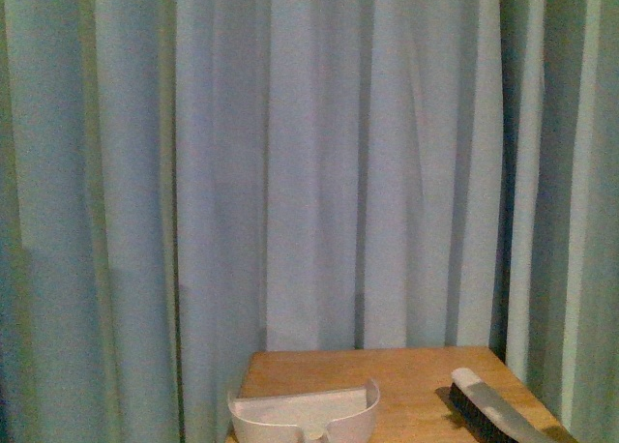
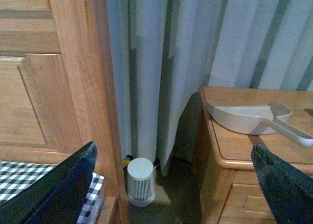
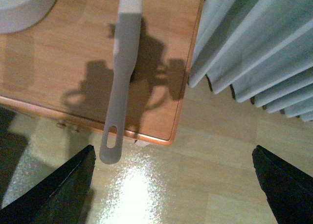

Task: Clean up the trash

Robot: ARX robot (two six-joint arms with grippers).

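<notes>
No trash shows in any view. A white dustpan (image 1: 305,416) rests on the wooden table (image 1: 416,366), seen too in the left wrist view as the dustpan (image 2: 244,119) with its handle pointing away from the curtain. A grey hand brush (image 1: 488,409) lies at the table's right side; in the right wrist view this brush (image 3: 121,72) lies flat with its handle loop past the table edge. My left gripper (image 2: 178,185) hangs open beside the table, over the floor. My right gripper (image 3: 173,185) is open above the floor, just off the table's edge. Neither holds anything.
Pale blue curtains (image 1: 309,162) hang behind the table. A small white cylindrical device (image 2: 141,181) stands on the floor between the table and a wooden bed frame (image 2: 73,77). Checkered black-and-white cloth (image 2: 19,172) lies on the bed. Shiny light flooring (image 3: 195,150) surrounds the table.
</notes>
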